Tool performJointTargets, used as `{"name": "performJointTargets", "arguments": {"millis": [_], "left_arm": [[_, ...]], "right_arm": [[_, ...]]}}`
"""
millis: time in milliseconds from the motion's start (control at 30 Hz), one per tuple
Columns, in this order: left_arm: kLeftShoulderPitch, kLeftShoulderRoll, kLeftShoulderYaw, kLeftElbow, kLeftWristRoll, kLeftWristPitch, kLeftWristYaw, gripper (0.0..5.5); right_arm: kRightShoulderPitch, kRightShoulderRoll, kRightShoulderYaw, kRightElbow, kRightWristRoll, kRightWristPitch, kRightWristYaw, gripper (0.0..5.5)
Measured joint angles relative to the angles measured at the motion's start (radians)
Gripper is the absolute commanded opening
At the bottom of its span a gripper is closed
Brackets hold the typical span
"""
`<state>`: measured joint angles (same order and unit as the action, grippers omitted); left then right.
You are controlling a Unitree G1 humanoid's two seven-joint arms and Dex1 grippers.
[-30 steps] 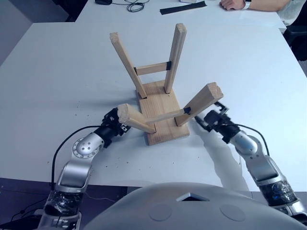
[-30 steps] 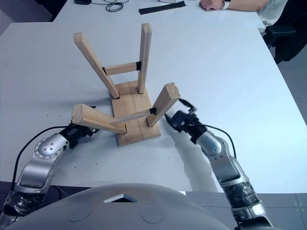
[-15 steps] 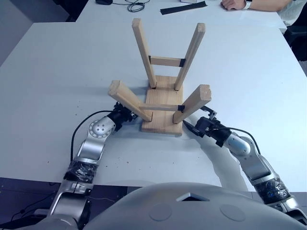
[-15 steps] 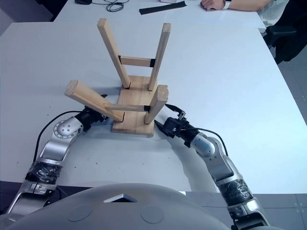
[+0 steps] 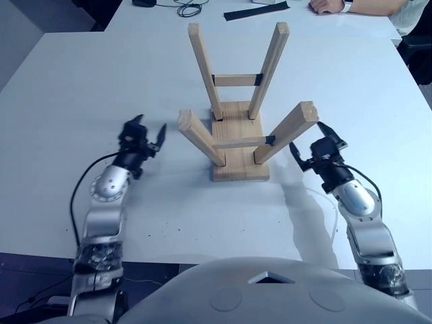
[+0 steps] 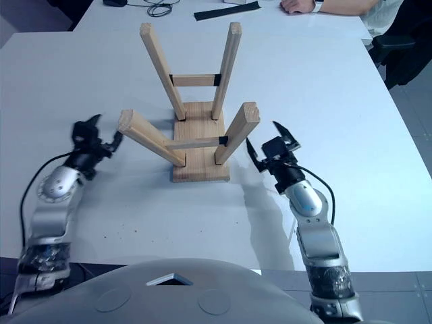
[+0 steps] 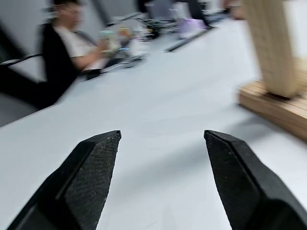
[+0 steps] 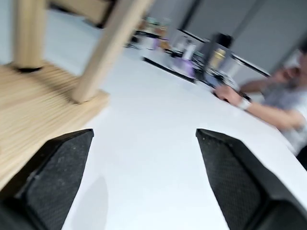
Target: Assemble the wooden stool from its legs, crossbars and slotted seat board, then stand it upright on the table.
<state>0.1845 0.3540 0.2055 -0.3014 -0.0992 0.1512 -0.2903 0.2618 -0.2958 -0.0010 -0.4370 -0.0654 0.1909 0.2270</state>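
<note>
The wooden stool (image 5: pixel 239 121) rests upside down on the white table (image 5: pixel 81 88), its slotted seat board (image 5: pixel 239 158) flat on the surface. Its legs point up and splay outward, joined in pairs by crossbars (image 5: pixel 236 79). My left gripper (image 5: pixel 143 131) is open, a short way left of the near left leg (image 5: pixel 200 138) and touching nothing. My right gripper (image 5: pixel 316 138) is open too, just right of the near right leg (image 5: pixel 287 132), with nothing between its fingers. The seat board's edge (image 8: pixel 43 100) lies close by in the right wrist view.
Cables (image 5: pixel 189 8) and a black strip (image 5: pixel 256 11) lie at the table's far edge, where a person's forearm (image 5: pixel 364 5) rests. Bare tabletop stretches to the left and right of the stool.
Both grippers have let go of the near legs and drawn back outward, now open. The stool has settled with its seat board flat on the table.
</note>
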Motion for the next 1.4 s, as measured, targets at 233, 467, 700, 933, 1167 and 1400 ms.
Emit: {"name": "performJointTargets", "arguments": {"millis": [233,467,700,933,1167,1400], "left_arm": [[0.215,-0.170,0.038,-0.430,-0.030,0.163,0.182,3.23],[0.129,-0.171,-0.068,-0.449,0.036,0.253,0.217,3.23],[-0.123,-0.189,-0.297,-0.502,0.119,0.423,0.229,3.23],[-0.055,-0.150,-0.364,-0.505,0.142,0.443,0.191,3.23],[-0.022,-0.112,-0.302,-0.399,0.117,0.357,0.133,3.23],[-0.038,-0.093,-0.338,-0.377,0.080,0.261,0.045,3.23]], "right_arm": [[-0.068,0.106,-0.249,-0.197,0.074,0.282,-0.189,3.93],[-0.184,0.151,-0.033,-0.271,0.087,0.462,-0.187,3.93],[-0.196,0.171,0.209,-0.337,0.014,0.592,-0.220,3.93],[-0.220,0.152,0.151,-0.261,0.005,0.570,-0.210,3.93],[-0.218,0.115,0.122,-0.180,0.005,0.473,-0.169,3.93],[-0.191,-0.063,-0.025,0.022,0.005,0.317,-0.068,3.93]]}}
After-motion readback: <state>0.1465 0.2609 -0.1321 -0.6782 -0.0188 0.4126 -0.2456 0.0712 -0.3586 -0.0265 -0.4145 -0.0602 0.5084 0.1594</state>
